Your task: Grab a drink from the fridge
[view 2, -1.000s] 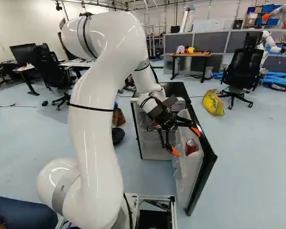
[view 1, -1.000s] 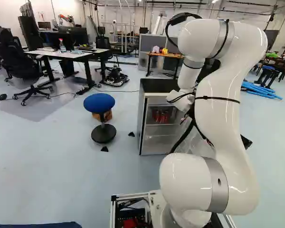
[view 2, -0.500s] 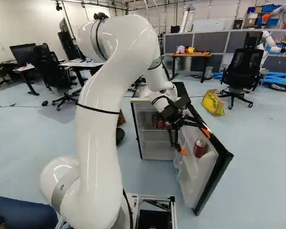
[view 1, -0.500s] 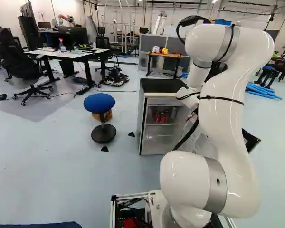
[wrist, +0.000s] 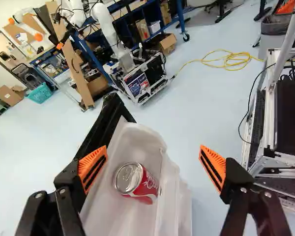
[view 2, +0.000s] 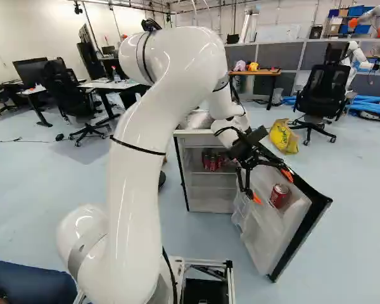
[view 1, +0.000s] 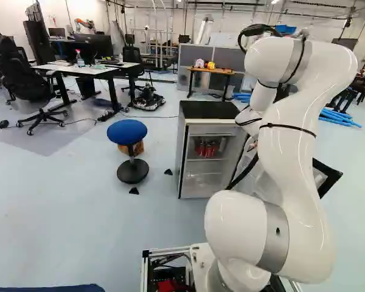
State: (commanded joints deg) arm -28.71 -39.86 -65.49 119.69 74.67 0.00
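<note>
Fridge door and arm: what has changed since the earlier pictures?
The fridge door has swung wider open, its red can riding along; the arm has shifted rightward in the right base view. The gripper is open. The fridge body and blue stool stayed put.

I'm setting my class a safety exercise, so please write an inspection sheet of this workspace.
Surface: pale floor; fridge stands on it, door open.
Job's things: red can in the door's bin; more red cans inside the fridge.
Clutter: blue stool, yellow bag.
Gripper: open; can ahead between its fingers, ungripped.
Cables: black cable along the arm; yellow cable on the floor.
Surroundings: office chair, another robot.
</note>
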